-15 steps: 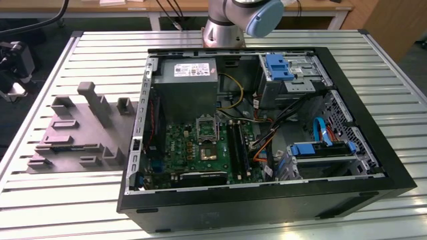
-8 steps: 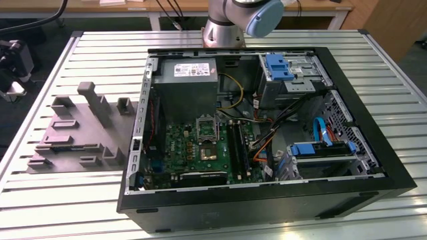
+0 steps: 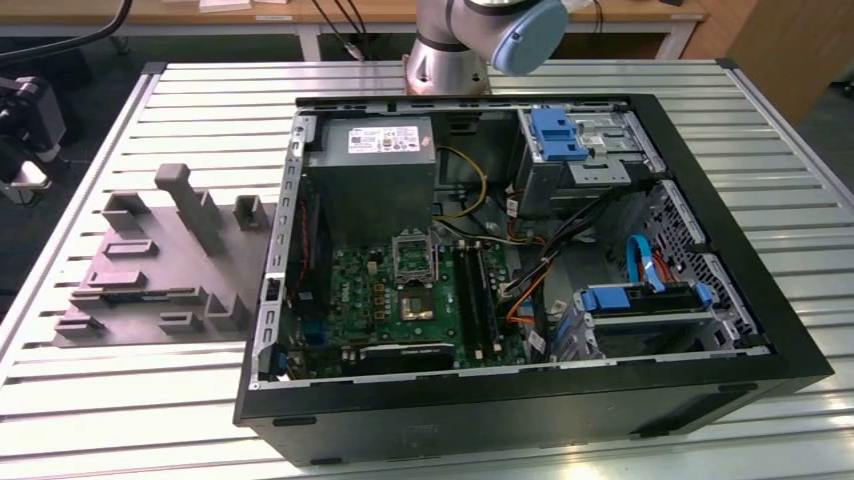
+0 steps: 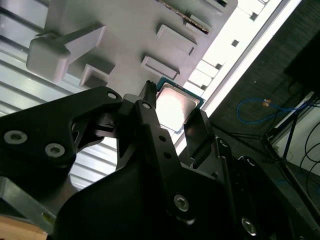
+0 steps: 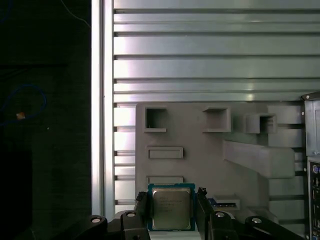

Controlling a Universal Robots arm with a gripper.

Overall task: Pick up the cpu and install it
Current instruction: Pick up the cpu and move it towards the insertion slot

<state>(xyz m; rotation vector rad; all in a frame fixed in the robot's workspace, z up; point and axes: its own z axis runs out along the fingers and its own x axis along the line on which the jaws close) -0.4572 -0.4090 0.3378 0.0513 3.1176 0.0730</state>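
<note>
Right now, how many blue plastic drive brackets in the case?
2. One blue bracket at the far end of the case; the other nearer the camera, at the exterior view's right. Others may be hidden.

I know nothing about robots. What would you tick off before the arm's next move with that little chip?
1. Grip: ok; in the first wrist view the gripper is shut on the cpu, fingers on two opposite edges.
2. The cpu square between them: ok.
3. Empty socket: ok, dark centre in the exterior view.
4. Open socket frame: ok, it stands raised in the exterior view.
5. Socket free of cables: ok, they pass beside it.
</note>
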